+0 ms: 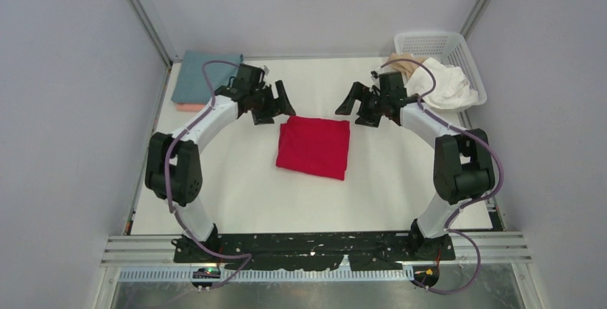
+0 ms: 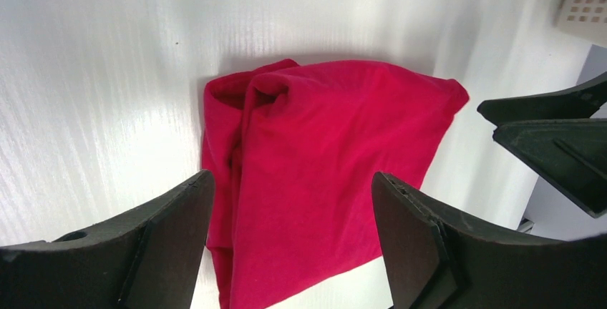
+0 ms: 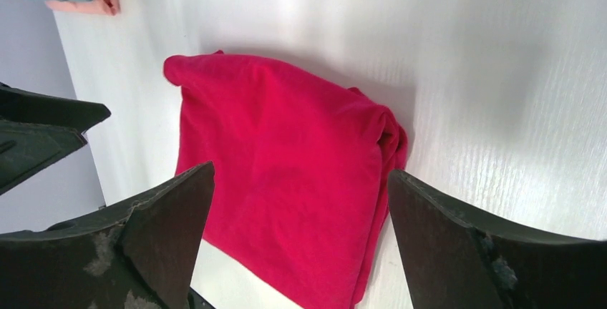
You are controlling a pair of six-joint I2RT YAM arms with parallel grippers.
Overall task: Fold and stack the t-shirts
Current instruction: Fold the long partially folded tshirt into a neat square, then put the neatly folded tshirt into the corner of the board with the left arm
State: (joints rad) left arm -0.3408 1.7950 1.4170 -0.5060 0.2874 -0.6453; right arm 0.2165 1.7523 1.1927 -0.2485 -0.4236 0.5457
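Observation:
A bright red t-shirt lies folded into a rough square in the middle of the table; it also shows in the left wrist view and the right wrist view. My left gripper is open and empty, above the table just off the shirt's far left corner. My right gripper is open and empty, just off its far right corner. A folded grey-teal t-shirt lies on a salmon pink one at the far left. White and beige shirts hang crumpled from the basket.
A white plastic lattice basket stands at the far right corner, against the wall frame. The table's left and right edges run along grey walls. The other gripper's black fingers show at the side of each wrist view.

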